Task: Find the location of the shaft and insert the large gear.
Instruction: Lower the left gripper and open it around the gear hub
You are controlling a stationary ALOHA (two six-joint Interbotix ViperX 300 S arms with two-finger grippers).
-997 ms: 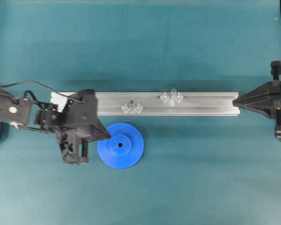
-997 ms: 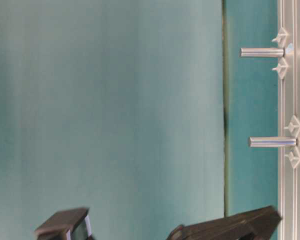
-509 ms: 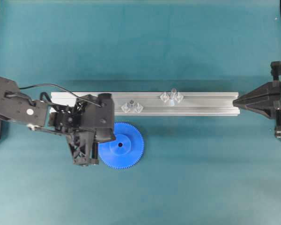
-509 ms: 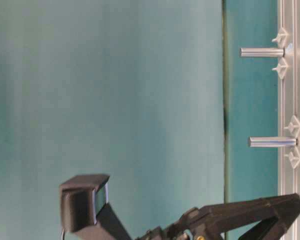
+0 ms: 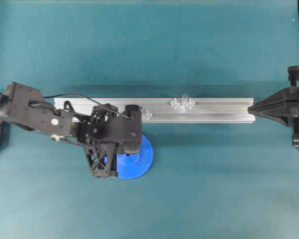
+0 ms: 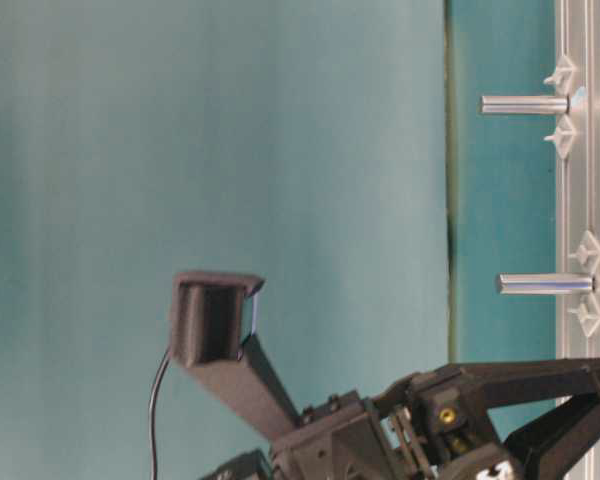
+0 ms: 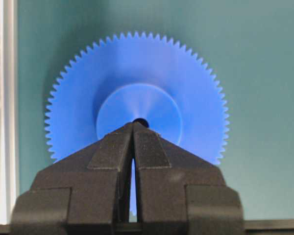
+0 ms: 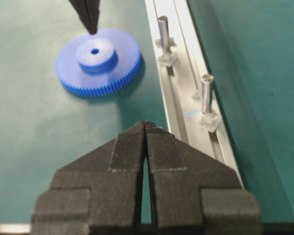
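Hovering over the large gear's hub, left gripper pressed together, shaft at 2 o'clock; right gripper pressed together too.

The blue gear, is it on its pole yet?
Not yet. The large gear lies flat on the green mat, beside the silver rail, not on the shaft. Done so far: the left hand is above the gear's hub, fingers shut, holding nothing. The right hand waits shut. Left: grab, lift, slide it onto the shaft.

Bright-blue large gear; silver rail; teal table; black grippers.
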